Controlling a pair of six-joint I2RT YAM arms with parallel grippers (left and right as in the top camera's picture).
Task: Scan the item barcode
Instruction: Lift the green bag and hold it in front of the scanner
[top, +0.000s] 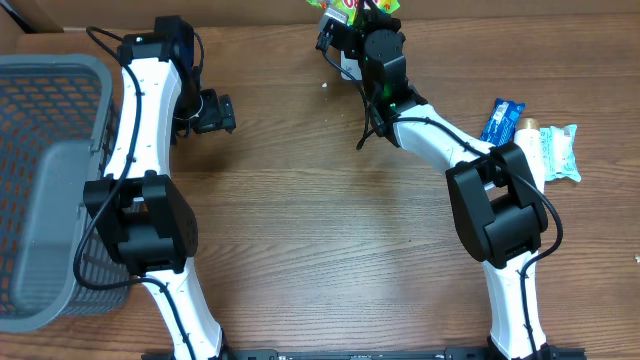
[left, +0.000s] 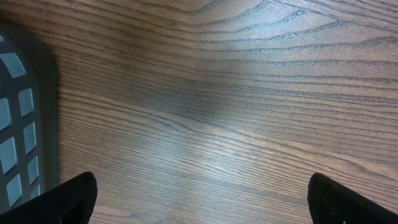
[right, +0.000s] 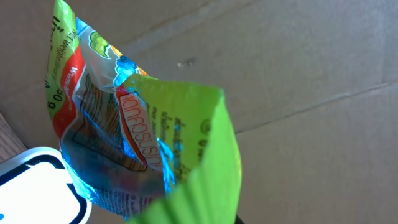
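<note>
The green snack packet (right: 146, 118) hangs crumpled just above the white device (right: 31, 186), likely the scanner, pinched in the right gripper's (top: 362, 20) closed jaws. To scan well, flatten its barcode, not visible here, toward that device. Well left of it, the left gripper (left: 202, 205) hovers over the counter (top: 320, 210), jaws wide and empty.

A: What lies underneath?
B: A brown wood-grain table (top: 300, 250), dark lines running across it, with a soft pale sheen of light on the boards in the left wrist view.
A: And at the edges?
B: A grey mesh basket (top: 40, 150) stands at the left; creased plain cardboard (right: 311, 62) forms the backdrop.
</note>
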